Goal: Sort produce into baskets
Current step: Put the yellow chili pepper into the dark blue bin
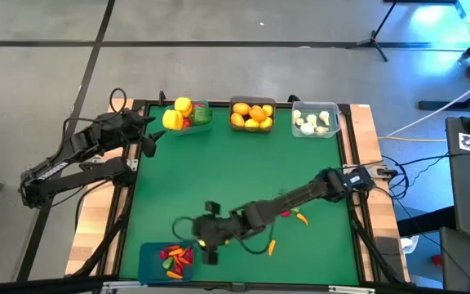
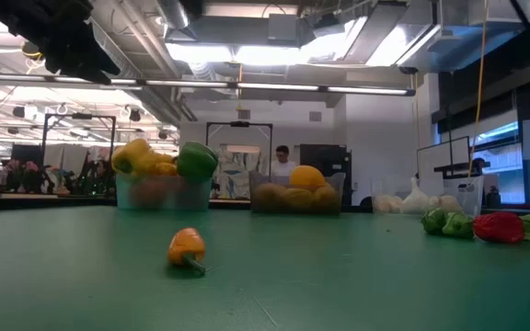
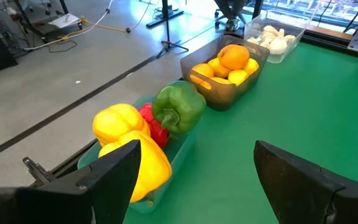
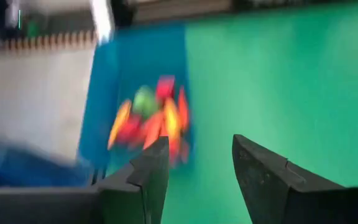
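Four baskets (image 1: 314,119), perhaps six loose vegetables (image 1: 302,217); both pincers (image 1: 208,245) parted, empty.

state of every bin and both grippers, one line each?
teal basket: heaped with peppers
grey basket: full of oranges and lemons
clear basket: holds garlic
blue basket: partly filled
left gripper: open, empty
right gripper: open, empty, beside blue basket

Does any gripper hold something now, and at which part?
Nothing is held. The left gripper and the right gripper are both open, with nothing between the fingers.
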Available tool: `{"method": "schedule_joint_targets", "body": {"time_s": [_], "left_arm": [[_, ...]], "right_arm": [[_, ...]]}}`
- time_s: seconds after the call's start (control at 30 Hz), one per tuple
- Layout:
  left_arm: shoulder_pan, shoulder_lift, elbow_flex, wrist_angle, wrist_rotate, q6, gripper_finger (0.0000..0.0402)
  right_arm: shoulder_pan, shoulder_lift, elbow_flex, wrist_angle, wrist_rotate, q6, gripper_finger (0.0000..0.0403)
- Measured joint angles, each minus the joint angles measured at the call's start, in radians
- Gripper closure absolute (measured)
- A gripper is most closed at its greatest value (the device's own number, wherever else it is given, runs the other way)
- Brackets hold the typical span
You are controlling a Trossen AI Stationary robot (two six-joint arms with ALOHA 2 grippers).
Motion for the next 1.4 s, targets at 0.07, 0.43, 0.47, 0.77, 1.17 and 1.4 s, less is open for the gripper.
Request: {"method": "schedule_joint_targets", "body": {"time_s": [0.07, 0.43, 0.47, 0.77, 1.17, 1.4], "left_arm": [[0.0, 0.0, 0.0, 0.001, 0.0, 0.0, 0.0093], [0.0, 0.0, 0.0, 0.001, 0.0, 0.0, 0.0093], [0.0, 0.0, 0.0, 0.0, 0.0, 0.0, 0.0093], [0.0, 0.0, 0.0, 0.0, 0.0, 0.0, 0.0093], [0.0, 0.0, 0.0, 0.0, -0.001, 0.003, 0.0093], [0.0, 0.0, 0.0, 0.0, 0.0, 0.003, 0.0093]], "right_arm": [[0.024, -0.029, 0.0, -0.133, -0.002, 0.0, 0.0233], [0.092, -0.032, -0.002, -0.451, -0.011, -0.114, 0.022], [0.091, -0.032, -0.002, -0.446, -0.004, -0.136, 0.0214], [0.02, 0.009, -0.001, -0.403, -0.067, -0.155, 0.0148], [0.013, 0.134, -0.002, -0.411, -0.15, -0.251, 0.0139], [0.012, 0.163, 0.0, -0.438, -0.147, -0.262, 0.0139]]}}
